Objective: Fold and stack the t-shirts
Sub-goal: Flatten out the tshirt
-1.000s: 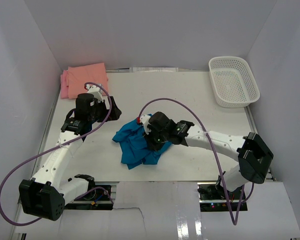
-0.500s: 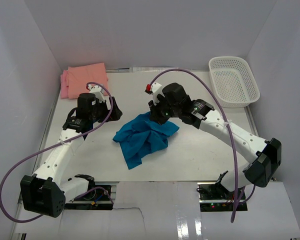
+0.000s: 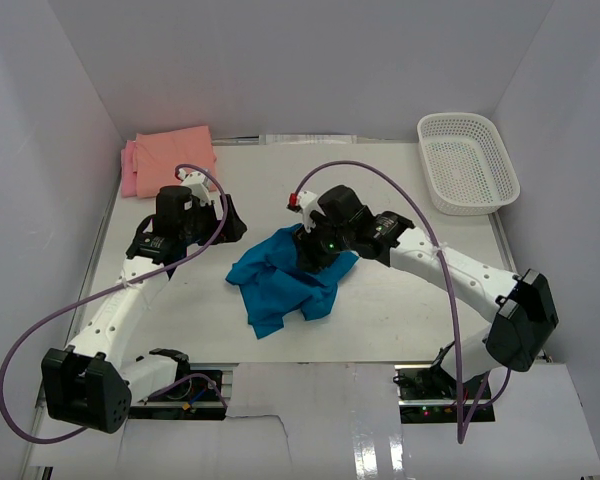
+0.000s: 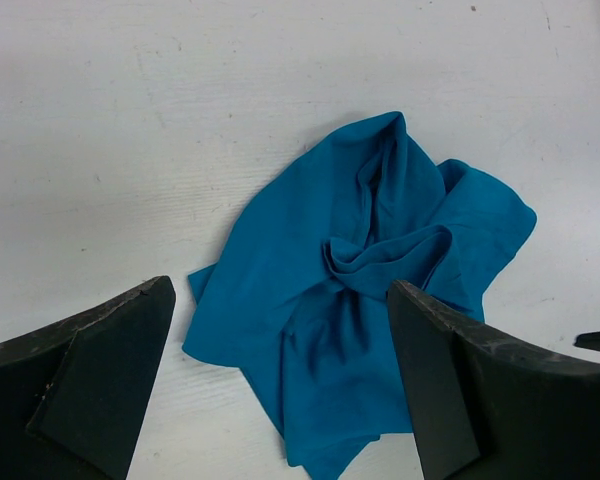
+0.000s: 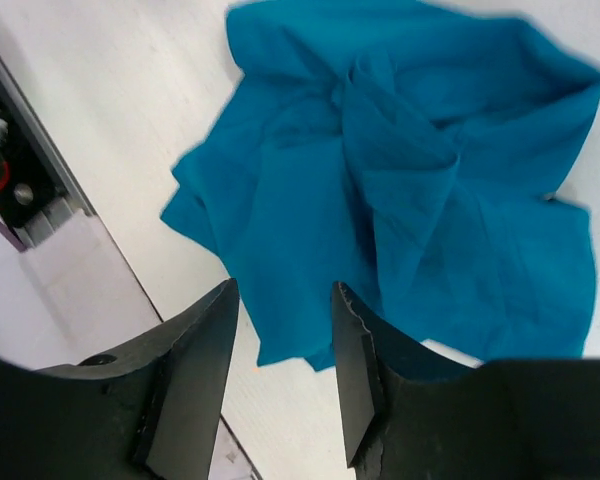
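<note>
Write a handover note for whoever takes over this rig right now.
Grippers: the left gripper is open and empty, left of the teal t-shirt; the right gripper is open and empty, just above it.
Things: teal t-shirt crumpled mid-table.
Done: salmon-orange t-shirt lies folded over the pink t-shirt, far left corner.
Left: flatten and fold the teal one, add it to that stack.

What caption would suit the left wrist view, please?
Open left hand hovering over a crumpled teal t-shirt on the white table.

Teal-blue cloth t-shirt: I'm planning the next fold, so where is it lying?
Top view: the crumpled teal-blue cloth t-shirt lies near the white table's middle, under the right gripper, apart from the folded salmon-orange t-shirt at the far-left corner.
</note>
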Robot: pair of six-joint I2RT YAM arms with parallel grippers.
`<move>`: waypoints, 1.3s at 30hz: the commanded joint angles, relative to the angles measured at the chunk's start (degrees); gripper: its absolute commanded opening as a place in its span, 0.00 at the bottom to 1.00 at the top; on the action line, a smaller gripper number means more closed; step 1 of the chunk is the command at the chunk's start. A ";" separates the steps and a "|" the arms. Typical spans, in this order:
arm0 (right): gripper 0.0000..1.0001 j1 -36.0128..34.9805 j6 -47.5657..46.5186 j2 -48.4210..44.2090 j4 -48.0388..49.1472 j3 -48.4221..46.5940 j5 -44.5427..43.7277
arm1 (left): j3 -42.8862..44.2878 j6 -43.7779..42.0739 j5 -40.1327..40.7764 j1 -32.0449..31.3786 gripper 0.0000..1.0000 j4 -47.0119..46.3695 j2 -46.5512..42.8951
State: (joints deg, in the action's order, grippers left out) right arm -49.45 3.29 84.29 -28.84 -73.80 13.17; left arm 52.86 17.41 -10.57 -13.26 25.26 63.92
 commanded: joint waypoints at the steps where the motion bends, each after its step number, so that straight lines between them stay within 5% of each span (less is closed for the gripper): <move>1: 0.49 -0.47 1.54 0.35 2.47 4.80 -2.61 | 0.40 -0.62 -0.95 -0.10 0.98 -0.38 -0.11; 20: 0.51 -9.96 15.25 10.54 4.50 2.35 -37.59 | 0.31 -0.80 -0.68 -0.02 0.98 -0.38 -0.37; 39: 0.51 -11.72 14.99 21.52 2.91 -7.58 -43.14 | 0.31 -0.97 -0.24 -0.10 0.98 -0.12 -0.73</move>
State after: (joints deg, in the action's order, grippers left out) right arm -60.84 17.78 104.81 -25.58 -78.70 -27.00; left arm 52.86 16.99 -10.70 -13.26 25.28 64.36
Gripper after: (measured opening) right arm 0.513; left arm 0.979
